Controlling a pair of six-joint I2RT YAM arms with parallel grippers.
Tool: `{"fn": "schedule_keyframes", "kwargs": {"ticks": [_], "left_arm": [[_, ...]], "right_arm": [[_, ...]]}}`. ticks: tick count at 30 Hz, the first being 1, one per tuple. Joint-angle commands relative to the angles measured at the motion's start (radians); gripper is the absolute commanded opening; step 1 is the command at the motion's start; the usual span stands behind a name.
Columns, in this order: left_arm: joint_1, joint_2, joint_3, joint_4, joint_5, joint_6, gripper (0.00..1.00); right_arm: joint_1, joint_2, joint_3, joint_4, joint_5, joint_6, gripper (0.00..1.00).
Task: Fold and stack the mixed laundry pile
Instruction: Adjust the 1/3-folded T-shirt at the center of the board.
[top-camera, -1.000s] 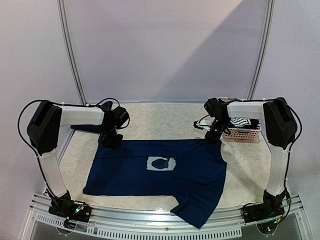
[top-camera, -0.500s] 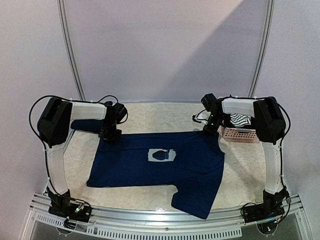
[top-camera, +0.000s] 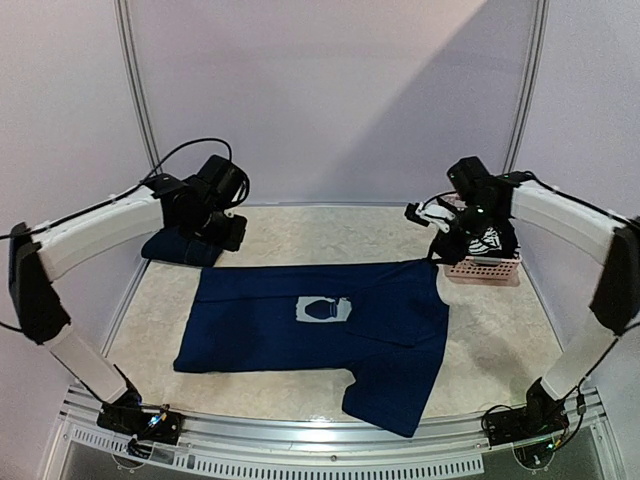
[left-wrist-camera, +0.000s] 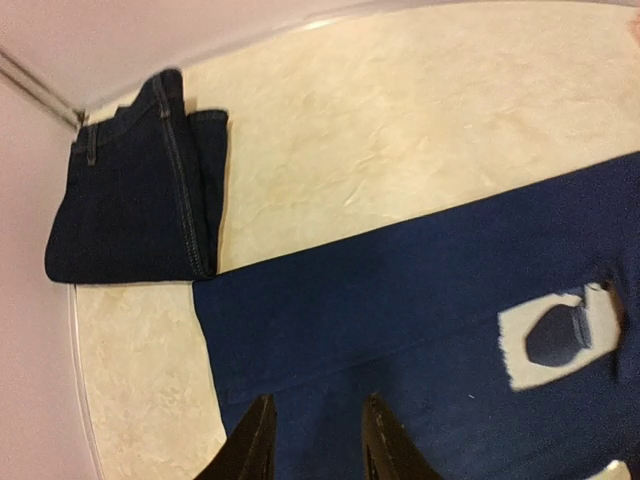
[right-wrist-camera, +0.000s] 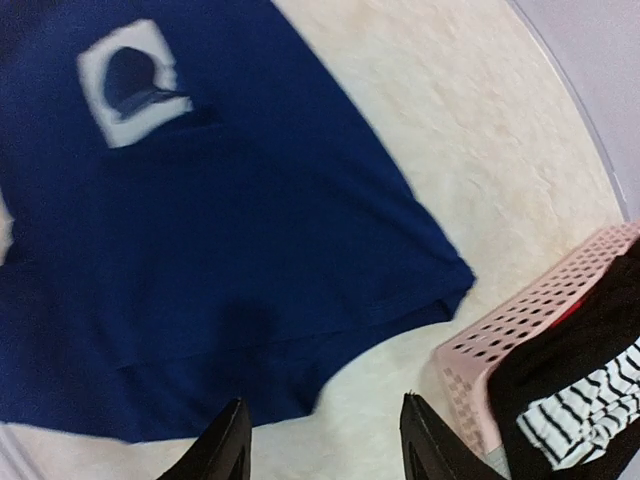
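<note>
The folded dark navy denim piece (top-camera: 172, 247) lay at the far left corner of the cream marbled table (top-camera: 320, 232). The large navy T-shirt with a pale square print (top-camera: 300, 345) lay across the table's middle, its far side and far sleeve folded in over it, with one sleeve reaching toward the near edge. At far right, the black-and-white striped piece (top-camera: 487, 243) sat inside the small pink perforated plastic basket (top-camera: 492, 270). Half a second before, both grippers had been down at the shirt's far corners; they had since lifted away. The left gripper (left-wrist-camera: 318, 445) hung above the shirt's far left corner, fingers apart and empty. The right gripper (right-wrist-camera: 325, 445) hung beside the basket, likewise parted and empty.
</note>
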Motion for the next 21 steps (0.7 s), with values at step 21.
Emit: {"fn": "schedule_keyframes", "kwargs": {"ticks": [21], "left_arm": [[0.103, -0.317, -0.427, -0.151, 0.141, -0.095, 0.44]], "right_arm": [[0.998, -0.364, -0.658, 0.037, -0.063, -0.2, 0.4]]}}
